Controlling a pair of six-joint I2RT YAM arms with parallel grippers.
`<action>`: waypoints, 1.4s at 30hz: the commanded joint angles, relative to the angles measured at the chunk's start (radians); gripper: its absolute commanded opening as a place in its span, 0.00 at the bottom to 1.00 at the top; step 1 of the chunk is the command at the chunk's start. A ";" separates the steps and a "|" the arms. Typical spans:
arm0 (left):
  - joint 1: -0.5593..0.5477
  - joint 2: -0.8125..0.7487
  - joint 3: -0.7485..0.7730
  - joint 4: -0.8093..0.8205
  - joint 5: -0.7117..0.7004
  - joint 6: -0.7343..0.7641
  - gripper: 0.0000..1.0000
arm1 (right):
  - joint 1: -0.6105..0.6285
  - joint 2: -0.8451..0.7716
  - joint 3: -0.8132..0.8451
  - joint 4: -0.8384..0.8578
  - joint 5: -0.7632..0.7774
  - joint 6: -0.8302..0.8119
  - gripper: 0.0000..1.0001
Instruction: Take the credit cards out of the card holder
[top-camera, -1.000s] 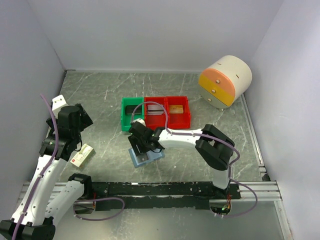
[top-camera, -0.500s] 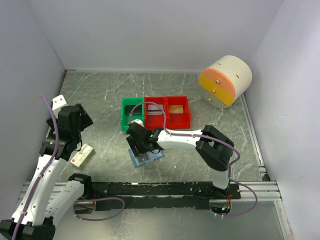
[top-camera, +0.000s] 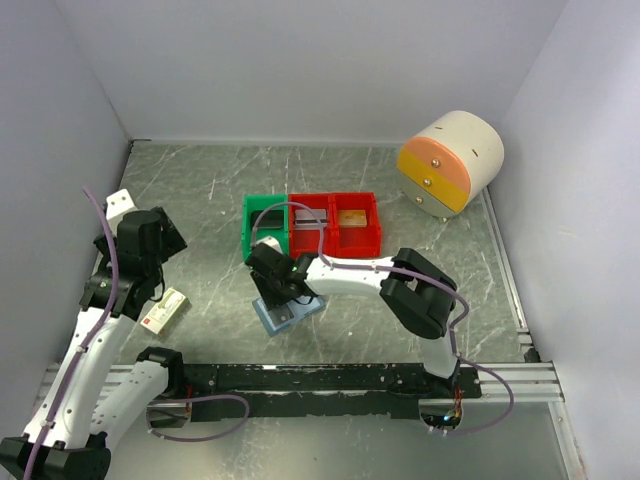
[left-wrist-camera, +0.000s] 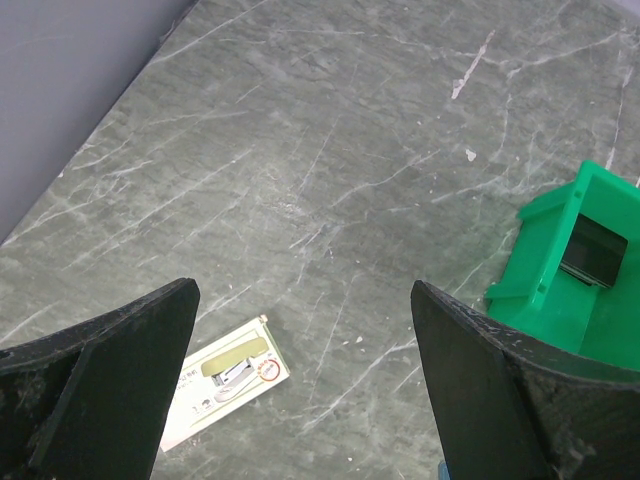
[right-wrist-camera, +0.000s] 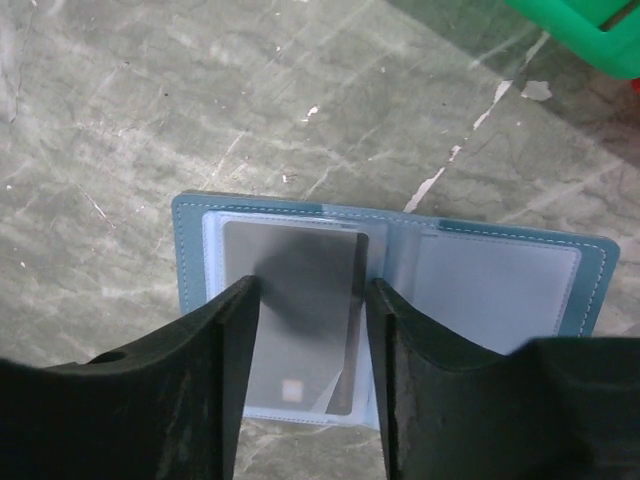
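The card holder (right-wrist-camera: 590, 262) lies open and flat on the table, slate-blue outside with clear pockets inside; it also shows in the top view (top-camera: 268, 318), partly under my right arm. A dark grey credit card (right-wrist-camera: 300, 290) sits in its left pocket. My right gripper (right-wrist-camera: 310, 330) is open and hovers just above that card, one finger on each side of it; it shows in the top view (top-camera: 283, 293) too. My left gripper (left-wrist-camera: 300, 330) is open and empty, high above the table at the far left.
A cream-and-red small box (left-wrist-camera: 222, 380) lies under the left gripper (top-camera: 163, 309). A green bin (top-camera: 264, 228) and two red bins (top-camera: 336, 224) stand behind the card holder. A round cream-and-orange drawer unit (top-camera: 450, 162) sits at the back right.
My right gripper has shifted a little left and toward the back over the open card holder. The left arm has not moved.
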 joint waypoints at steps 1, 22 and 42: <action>0.009 0.005 -0.008 0.015 0.024 0.021 0.99 | 0.001 0.023 -0.014 -0.008 0.030 0.004 0.42; -0.261 0.018 -0.342 0.250 0.781 -0.216 0.79 | -0.171 -0.165 -0.352 0.400 -0.276 0.055 0.00; -0.559 0.257 -0.434 0.539 0.594 -0.440 0.58 | -0.210 -0.146 -0.412 0.409 -0.295 0.069 0.00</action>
